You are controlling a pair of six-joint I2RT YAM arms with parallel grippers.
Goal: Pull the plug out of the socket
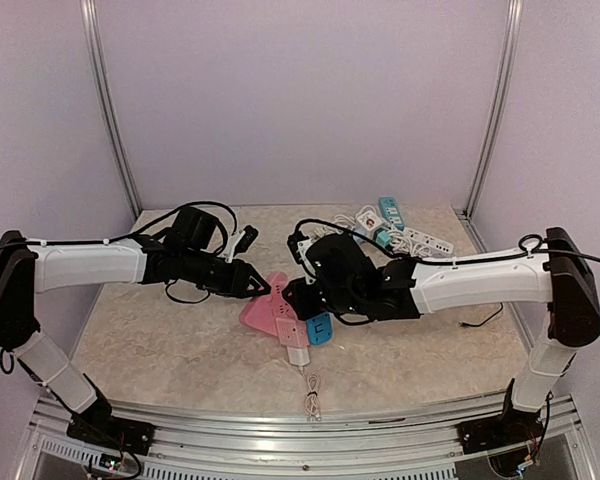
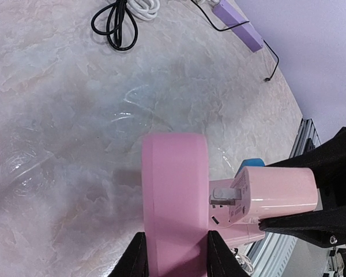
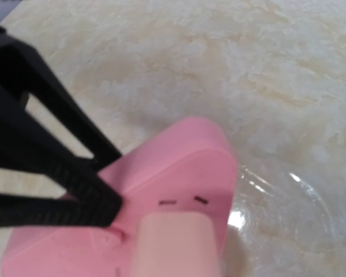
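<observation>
- One pink rounded-triangle plastic socket block (image 1: pixel 260 312), table centre.
- One pale pink boxy plastic plug (image 1: pixel 294 338), at its 5 o'clock.
- One blue plastic plug (image 1: pixel 321 329), at its 3 o'clock.
- Two long strips at 1 o'clock: one white power strip (image 1: pixel 427 241), one teal power strip (image 1: pixel 391 211).
- One coiled white cable (image 1: pixel 312 392), 6 o'clock.

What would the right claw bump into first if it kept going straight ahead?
Most likely the pink plastic socket block, directly ahead of the pale pink plug that claw holds.
</observation>
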